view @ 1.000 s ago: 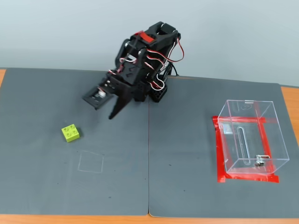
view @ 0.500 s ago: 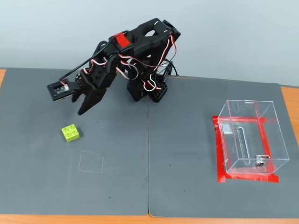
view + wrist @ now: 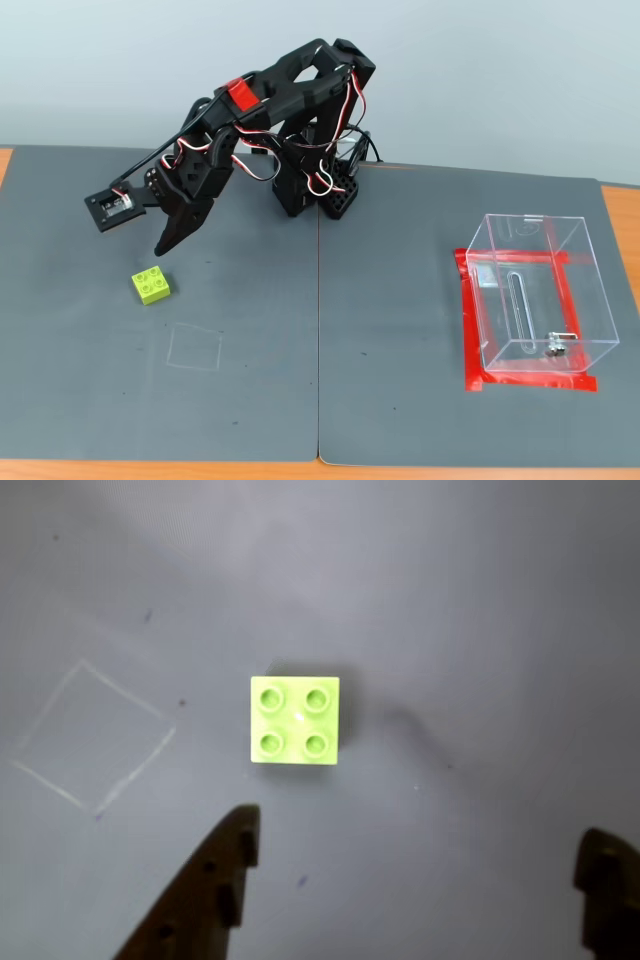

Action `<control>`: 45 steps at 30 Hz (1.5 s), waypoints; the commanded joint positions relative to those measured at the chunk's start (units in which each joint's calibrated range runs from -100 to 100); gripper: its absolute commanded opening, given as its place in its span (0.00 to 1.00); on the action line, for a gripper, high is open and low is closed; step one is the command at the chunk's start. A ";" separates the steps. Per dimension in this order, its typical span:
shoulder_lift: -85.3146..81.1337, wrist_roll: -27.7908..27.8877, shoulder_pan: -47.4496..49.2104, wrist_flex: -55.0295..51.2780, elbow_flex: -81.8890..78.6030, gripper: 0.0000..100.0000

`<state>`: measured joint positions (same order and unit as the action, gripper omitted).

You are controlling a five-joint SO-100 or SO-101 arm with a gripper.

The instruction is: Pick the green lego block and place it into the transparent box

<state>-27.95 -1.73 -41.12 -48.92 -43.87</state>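
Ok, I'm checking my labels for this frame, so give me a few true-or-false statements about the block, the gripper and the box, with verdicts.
1. The green lego block lies on the dark mat, untouched. True.
2. The gripper is shut on the block. False: its jaws are spread apart and empty, the block ahead of them in the wrist view.
3. The transparent box stands on red tape. True.
4. The block is already inside the box. False: it lies far left of the box in the fixed view.
5. The block shows four studs on top. True.

Glossy plastic green lego block [image 3: 295,721], matt grey mat [image 3: 420,300].
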 commanded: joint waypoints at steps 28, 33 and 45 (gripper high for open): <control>5.10 2.07 2.81 28.17 -11.90 0.35; 8.75 2.44 2.89 30.25 -11.08 0.35; 18.84 2.75 2.89 30.08 -4.39 0.35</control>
<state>-9.18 0.76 -38.54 -19.34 -50.97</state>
